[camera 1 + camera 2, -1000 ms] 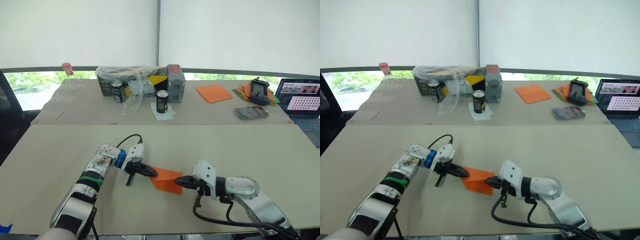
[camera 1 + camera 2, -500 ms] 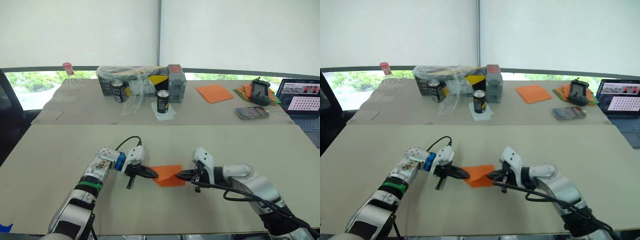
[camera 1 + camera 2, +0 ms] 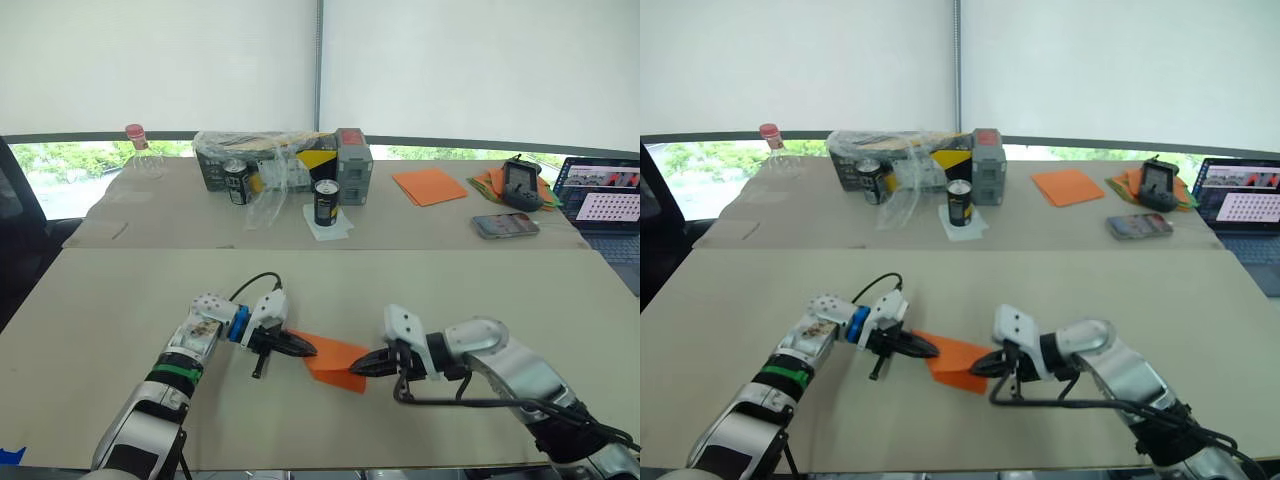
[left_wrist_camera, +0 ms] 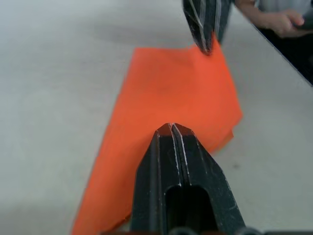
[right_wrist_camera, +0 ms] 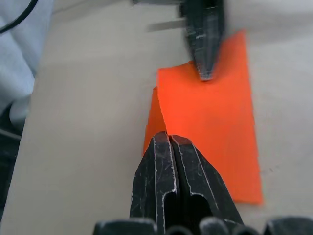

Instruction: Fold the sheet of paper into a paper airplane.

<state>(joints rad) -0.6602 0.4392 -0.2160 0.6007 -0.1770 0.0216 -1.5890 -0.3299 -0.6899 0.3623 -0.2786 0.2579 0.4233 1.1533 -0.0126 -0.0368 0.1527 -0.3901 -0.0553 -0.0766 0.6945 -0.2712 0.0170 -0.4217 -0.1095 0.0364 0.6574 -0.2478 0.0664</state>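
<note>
The sheet of paper [image 3: 335,357] is bright orange and lies folded on the near table between my two grippers, with a second layer showing along one edge [image 5: 152,122]. My left gripper [image 3: 312,349] is shut, and its tip rests on top of the paper's left end [image 4: 172,126]. My right gripper [image 3: 353,371] is also shut, with its tip at the paper's near right edge by the fold [image 5: 168,136]. The two tips point toward each other across the paper. I cannot tell whether either one pinches a layer.
On the far table stand two drink cans [image 3: 324,203], a plastic-wrapped box [image 3: 280,165] and a bottle [image 3: 138,152]. Right of these are a stack of orange sheets [image 3: 427,186], an orange-and-green pile [image 3: 487,184], a phone [image 3: 505,225] and a laptop [image 3: 600,205].
My right gripper has moved nearer. The paper's right end has shifted with it. The left gripper has stayed at the left end.
</note>
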